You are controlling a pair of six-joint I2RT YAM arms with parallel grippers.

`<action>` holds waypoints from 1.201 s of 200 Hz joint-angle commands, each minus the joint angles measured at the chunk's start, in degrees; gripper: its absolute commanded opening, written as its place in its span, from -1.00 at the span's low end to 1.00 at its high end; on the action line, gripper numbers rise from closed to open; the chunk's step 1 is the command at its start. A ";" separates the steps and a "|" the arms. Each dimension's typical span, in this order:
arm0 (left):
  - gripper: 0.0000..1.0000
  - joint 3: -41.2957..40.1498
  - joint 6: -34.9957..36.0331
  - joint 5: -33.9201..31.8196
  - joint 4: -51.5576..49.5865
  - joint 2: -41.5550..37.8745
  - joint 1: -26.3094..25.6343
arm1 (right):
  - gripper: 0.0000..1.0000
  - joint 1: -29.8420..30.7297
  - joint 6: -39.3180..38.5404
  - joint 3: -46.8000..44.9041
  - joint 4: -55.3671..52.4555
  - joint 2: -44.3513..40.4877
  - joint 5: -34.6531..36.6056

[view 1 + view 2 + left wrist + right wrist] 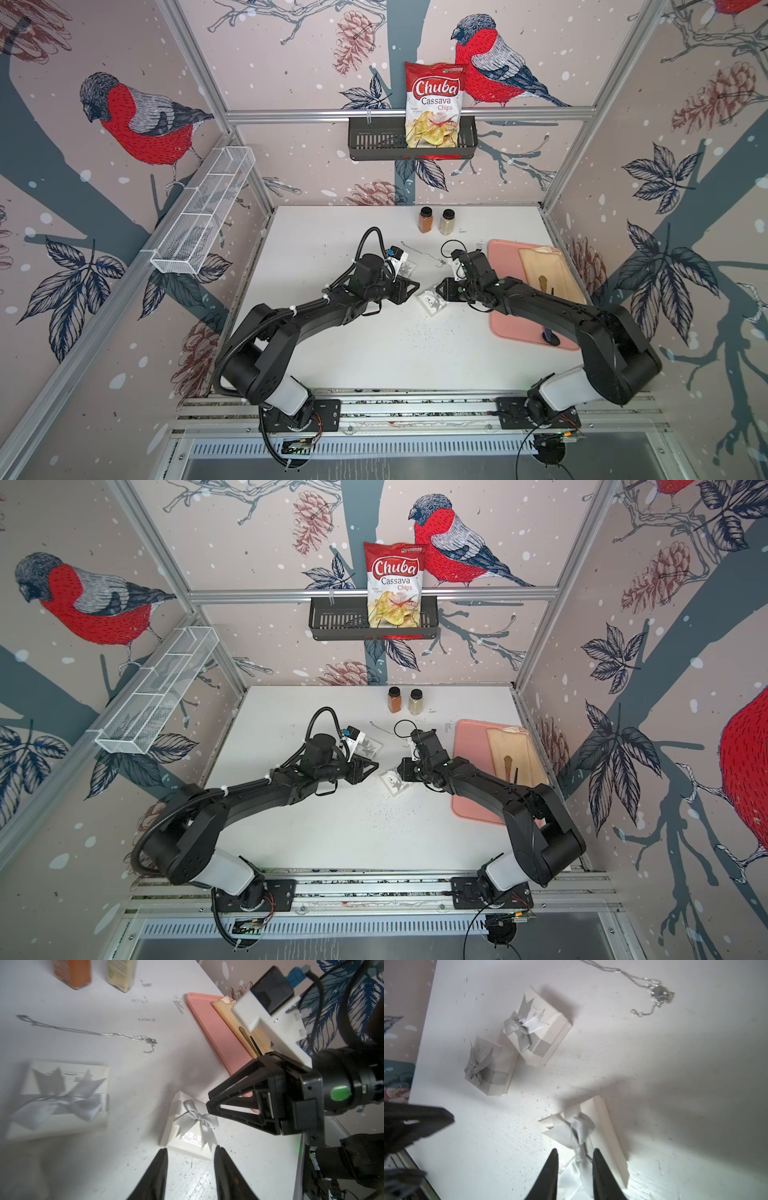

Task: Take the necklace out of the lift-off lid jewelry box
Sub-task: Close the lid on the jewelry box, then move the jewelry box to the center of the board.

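Silver necklace [91, 1032] a little behind the surface's middle, likely limp, slippery: pinch its bunched end; left gripper [190, 1148] open, right gripper [575, 1150] unclear.

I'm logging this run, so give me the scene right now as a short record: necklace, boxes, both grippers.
necklace: loose on the white table, outside every box
boxes: three white, silver bows; larger box and smaller box side by side; middle box by both grippers' tips
left gripper: open, empty, facing middle box
right gripper: tips at middle box's bow; grip unclear
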 commanded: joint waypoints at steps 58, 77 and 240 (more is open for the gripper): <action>-0.09 -7.13 2.05 -9.29 -7.59 -17.29 6.59 | -0.33 2.68 -8.10 7.27 -9.57 8.88 9.34; -0.08 -8.37 1.98 -10.32 -7.32 -19.02 6.87 | -0.32 3.25 -8.76 7.78 -10.46 10.10 10.08; -0.08 -10.53 1.94 -11.69 -6.94 -22.86 8.01 | 0.86 8.37 -20.91 15.35 -18.16 11.54 15.44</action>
